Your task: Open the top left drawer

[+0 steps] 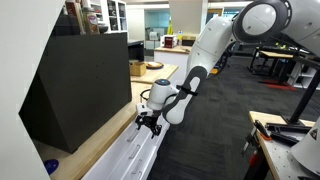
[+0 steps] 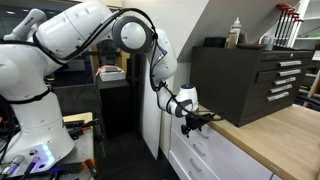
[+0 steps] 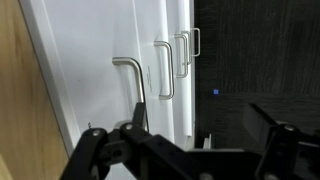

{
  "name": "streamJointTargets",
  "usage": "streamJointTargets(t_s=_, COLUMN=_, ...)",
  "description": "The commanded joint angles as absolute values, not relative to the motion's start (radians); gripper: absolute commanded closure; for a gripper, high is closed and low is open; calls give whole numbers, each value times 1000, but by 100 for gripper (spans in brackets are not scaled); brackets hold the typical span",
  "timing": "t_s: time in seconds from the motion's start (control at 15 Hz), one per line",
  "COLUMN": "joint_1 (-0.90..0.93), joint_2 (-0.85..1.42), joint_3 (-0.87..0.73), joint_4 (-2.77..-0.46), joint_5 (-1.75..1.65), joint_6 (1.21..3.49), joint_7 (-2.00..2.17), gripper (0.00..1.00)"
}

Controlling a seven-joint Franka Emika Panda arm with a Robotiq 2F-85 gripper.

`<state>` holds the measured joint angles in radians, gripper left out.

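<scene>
Black cabinet (image 2: 250,85) stands above the top left drawer (image 3: 95,90).

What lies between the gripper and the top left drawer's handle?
Nothing: in the wrist view the handle runs down to the open gripper, over the bare front of the top left drawer.

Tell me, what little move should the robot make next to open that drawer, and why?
Probably ease the tool forward until its fingers straddle the nearest silver handle. In the wrist view the tool looks open, the handle sits just ahead and not yet between the fingers, and the top left drawer looks shut, so nothing is gripped yet.
</scene>
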<state>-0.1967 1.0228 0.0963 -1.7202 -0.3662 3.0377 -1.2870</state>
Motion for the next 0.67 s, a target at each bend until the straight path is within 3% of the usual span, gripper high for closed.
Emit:
streamJointTargets(t_s=0.0, joint_1=-215, joint_2=1074, joint_3=117, joint_4=-1646, joint_5=-382, joint_6=3060, joint_7=-1325, gripper=0)
streamJointTargets(t_s=0.6, joint_1=-228, joint_2=1172, joint_3=129, joint_4=-1508, joint_5=-370, joint_6=3023, joint_7=-1345, gripper=0)
